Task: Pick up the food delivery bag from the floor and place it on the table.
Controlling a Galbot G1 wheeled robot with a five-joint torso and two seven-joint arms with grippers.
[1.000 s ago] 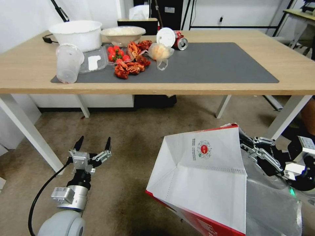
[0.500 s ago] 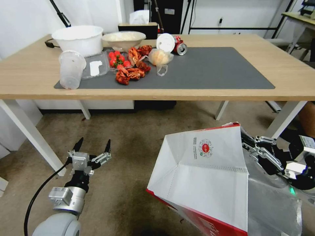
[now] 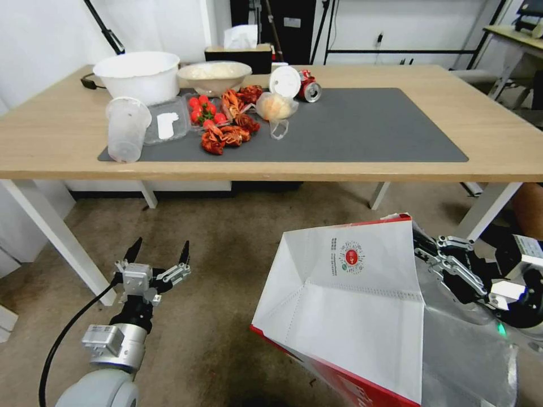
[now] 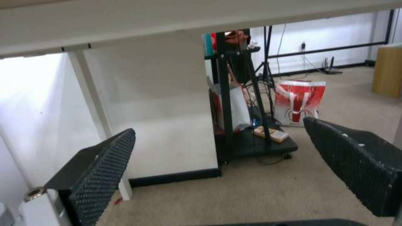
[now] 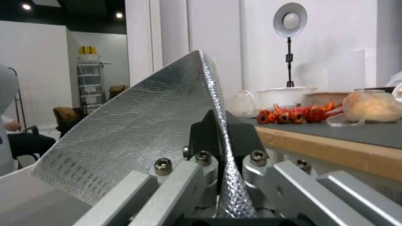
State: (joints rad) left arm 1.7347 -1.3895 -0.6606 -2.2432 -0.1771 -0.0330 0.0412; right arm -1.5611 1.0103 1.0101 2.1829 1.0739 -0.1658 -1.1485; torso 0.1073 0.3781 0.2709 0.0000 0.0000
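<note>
The food delivery bag (image 3: 350,305) hangs tilted at the lower right, its white panel and round red logo facing me and a red side along its bottom edge. My right gripper (image 3: 423,247) is shut on the bag's rim. In the right wrist view the gripper (image 5: 218,147) pinches the silver foil lining (image 5: 138,125). The bag's base runs out of view, so I cannot tell whether it touches the floor (image 3: 237,249). My left gripper (image 3: 160,252) is open and empty low over the floor at the left. The table (image 3: 509,141) with its grey mat (image 3: 367,124) stands ahead.
On the table's left stand white bowls (image 3: 137,73), a clear cup (image 3: 126,130), cherry tomatoes, red crayfish (image 3: 226,133), a small clear bag (image 3: 275,107) and a can (image 3: 309,90). White table legs (image 3: 54,240) (image 3: 489,209) flank the floor. A black rack (image 4: 243,94) stands beyond.
The whole head view has shifted, with the table sitting lower and nearer, so the camera moved. Both arms and the bag keep their places relative to me.
</note>
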